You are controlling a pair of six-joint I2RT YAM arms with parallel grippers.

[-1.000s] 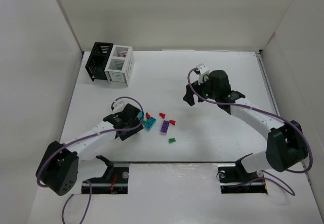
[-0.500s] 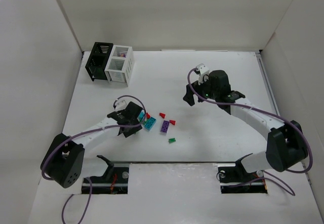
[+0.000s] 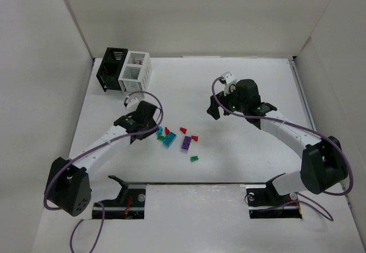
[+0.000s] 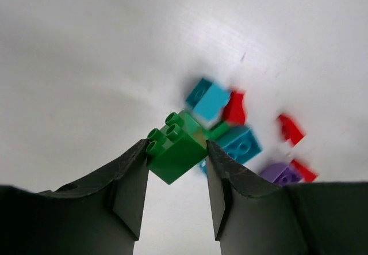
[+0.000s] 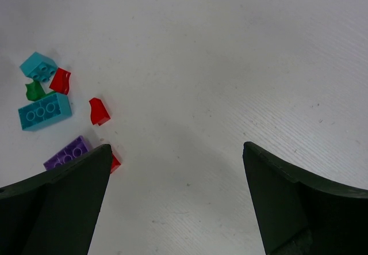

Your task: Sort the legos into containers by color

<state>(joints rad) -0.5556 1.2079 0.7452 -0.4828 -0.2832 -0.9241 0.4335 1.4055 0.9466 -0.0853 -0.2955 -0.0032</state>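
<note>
Pinching a glossy green four-stud brick (image 4: 178,154) by its flat sides, the left gripper (image 4: 177,145) is clamped on it low over the white table (image 4: 86,65), likely to carry it clear of the pile. Studded teal bricks (image 4: 238,144), red wedges (image 4: 290,129) and a purple brick (image 4: 279,172) lie scattered just behind. At upper left of the top view, the slatted black bin (image 3: 112,64) and white bin (image 3: 137,73) stand side by side. The right gripper (image 5: 175,151) hangs with jaws wide apart, holding nothing.
</note>
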